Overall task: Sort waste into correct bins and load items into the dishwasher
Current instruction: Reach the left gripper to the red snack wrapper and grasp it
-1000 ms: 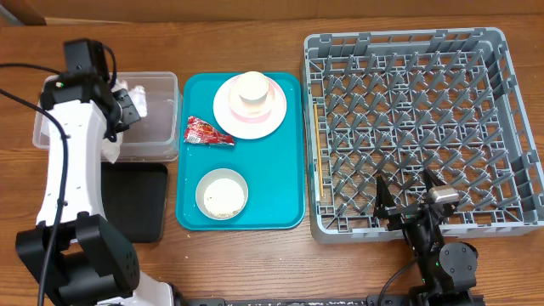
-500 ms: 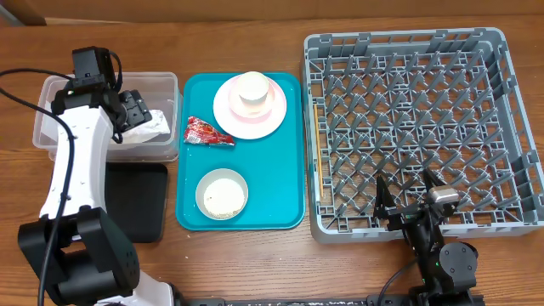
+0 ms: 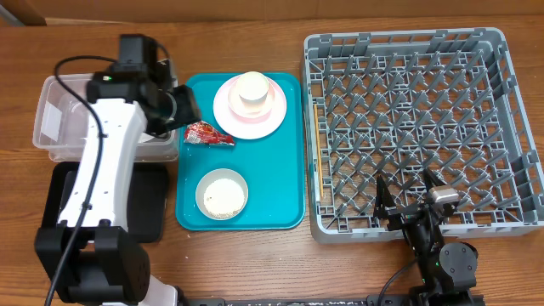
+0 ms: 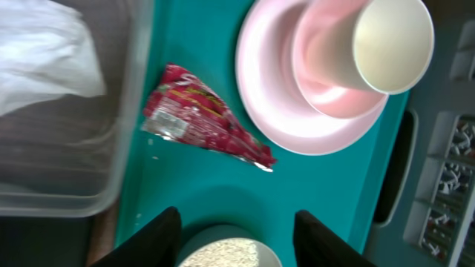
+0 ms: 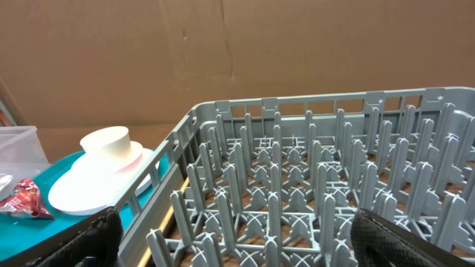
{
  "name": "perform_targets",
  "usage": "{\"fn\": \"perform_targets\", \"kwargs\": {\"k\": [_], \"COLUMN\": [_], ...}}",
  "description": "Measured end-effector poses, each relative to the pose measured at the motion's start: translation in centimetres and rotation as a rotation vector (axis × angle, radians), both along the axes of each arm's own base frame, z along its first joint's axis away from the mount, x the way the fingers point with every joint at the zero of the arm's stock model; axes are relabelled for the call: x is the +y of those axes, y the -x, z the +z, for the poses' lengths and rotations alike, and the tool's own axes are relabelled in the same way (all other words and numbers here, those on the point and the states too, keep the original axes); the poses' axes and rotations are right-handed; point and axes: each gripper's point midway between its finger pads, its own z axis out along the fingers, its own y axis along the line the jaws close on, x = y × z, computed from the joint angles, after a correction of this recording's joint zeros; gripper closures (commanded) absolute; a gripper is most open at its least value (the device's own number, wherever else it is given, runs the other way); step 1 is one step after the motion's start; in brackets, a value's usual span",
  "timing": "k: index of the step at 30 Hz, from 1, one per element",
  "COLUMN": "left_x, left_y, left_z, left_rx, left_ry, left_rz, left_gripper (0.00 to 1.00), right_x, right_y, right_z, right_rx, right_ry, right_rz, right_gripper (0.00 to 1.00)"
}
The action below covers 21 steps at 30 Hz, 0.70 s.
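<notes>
The red snack wrapper (image 3: 207, 133) lies on the teal tray's left side and also shows in the left wrist view (image 4: 204, 122). My left gripper (image 3: 182, 109) (image 4: 237, 222) is open and empty, above the tray's left edge near the wrapper. The white napkin (image 4: 44, 52) lies in the clear tub (image 3: 55, 119). The cream cup (image 3: 252, 87) sits in a pinkish bowl (image 4: 326, 89) on the pink plate (image 3: 229, 115). The grey-white bowl (image 3: 222, 194) holds rice-like grains. My right gripper (image 3: 408, 191) (image 5: 237, 237) is open over the front edge of the grey dish rack (image 3: 408, 127).
The black tray (image 3: 144, 204) lies in front of the clear tub, partly under my left arm. The teal tray (image 3: 276, 187) sits between the tub and the dish rack. A brown cardboard wall (image 5: 223, 52) stands behind the table.
My left arm has swung right from over the clear tub to the teal tray's left edge. The napkin stays in the tub. The right arm has not moved.
</notes>
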Motion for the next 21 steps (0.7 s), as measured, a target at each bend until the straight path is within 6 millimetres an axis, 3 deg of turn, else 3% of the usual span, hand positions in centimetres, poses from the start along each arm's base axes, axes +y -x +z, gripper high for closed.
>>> {"fn": "perform_targets", "kwargs": {"k": [2, 7, 15, 21], "left_x": [-1.3, -3.0, -2.7, -2.1], "left_y": [0.2, 1.2, 1.1, 0.7], "left_z": [-0.8, -3.4, -8.3, -10.2], "left_rx": [0.013, 0.074, 0.069, 0.026], "left_ry": [0.001, 0.0, 0.049, 0.059], "left_rz": [0.013, 0.166, 0.444, 0.524], "left_gripper": [0.68, 0.67, 0.6, 0.58], "right_x": [0.0, 0.0, 0.0, 0.0], "right_y": [0.0, 0.0, 0.0, 0.0], "right_z": [0.0, 0.0, 0.0, 0.0], "right_rx": [0.001, 0.0, 0.0, 0.0], "right_ry": [0.0, 0.0, 0.0, 0.0], "right_rz": [0.0, 0.0, 0.0, 0.0], "right_gripper": [0.0, 0.0, 0.0, 0.0]}}
